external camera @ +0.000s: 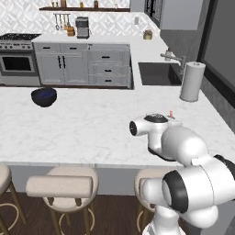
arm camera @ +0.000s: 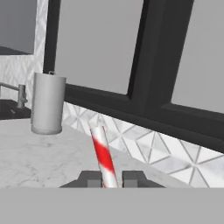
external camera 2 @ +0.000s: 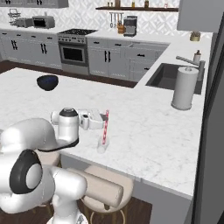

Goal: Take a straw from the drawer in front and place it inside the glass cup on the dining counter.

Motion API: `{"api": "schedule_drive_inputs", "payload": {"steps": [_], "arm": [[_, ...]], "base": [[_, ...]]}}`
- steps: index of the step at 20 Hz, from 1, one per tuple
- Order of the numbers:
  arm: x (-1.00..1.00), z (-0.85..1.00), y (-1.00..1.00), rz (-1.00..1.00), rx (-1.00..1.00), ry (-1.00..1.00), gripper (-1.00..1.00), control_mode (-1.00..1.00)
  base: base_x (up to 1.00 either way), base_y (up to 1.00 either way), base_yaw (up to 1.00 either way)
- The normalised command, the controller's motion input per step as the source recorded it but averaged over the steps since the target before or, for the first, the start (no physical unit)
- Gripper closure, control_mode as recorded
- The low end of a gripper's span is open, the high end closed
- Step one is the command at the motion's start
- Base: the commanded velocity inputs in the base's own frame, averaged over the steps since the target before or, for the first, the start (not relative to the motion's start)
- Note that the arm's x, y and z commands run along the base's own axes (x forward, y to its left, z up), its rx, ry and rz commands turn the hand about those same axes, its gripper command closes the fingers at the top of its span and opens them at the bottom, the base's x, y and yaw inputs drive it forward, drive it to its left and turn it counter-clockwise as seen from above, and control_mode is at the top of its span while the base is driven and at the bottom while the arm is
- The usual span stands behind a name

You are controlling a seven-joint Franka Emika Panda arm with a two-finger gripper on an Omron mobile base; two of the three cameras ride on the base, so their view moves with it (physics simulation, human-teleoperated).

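My gripper is shut on a red-and-white striped straw, which stands nearly upright over the white marble dining counter. Its lower end reaches the mouth of a small clear glass cup near the counter's front edge; whether it is inside I cannot tell. In the hand view the straw rises between my dark fingertips, the gripper closed around it. In the left base view the arm hides the hand, and just the straw's tip shows. The drawer is out of view.
A paper towel roll stands at the counter's right, beside the dark inset sink and its faucet. A dark blue bowl sits at the far left. Padded stools line the counter's near edge.
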Motion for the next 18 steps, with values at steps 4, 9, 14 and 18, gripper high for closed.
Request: {"api": "schedule_drive_inputs", "payload": {"steps": [4,9,14,18], "arm": [[0.33,0.00,0.11,-0.10,0.00,0.00,1.00,-1.00],[0.13,0.00,0.36,-0.08,0.00,0.00,1.00,-1.00],[0.00,0.02,0.37,-0.07,0.00,0.00,1.00,-1.00],[0.01,0.00,0.04,-0.09,0.00,0.00,1.00,-1.00]], "base": [[0.00,0.00,0.00],[0.00,0.00,0.00],[0.00,0.00,0.00],[0.00,0.00,0.00]]}}
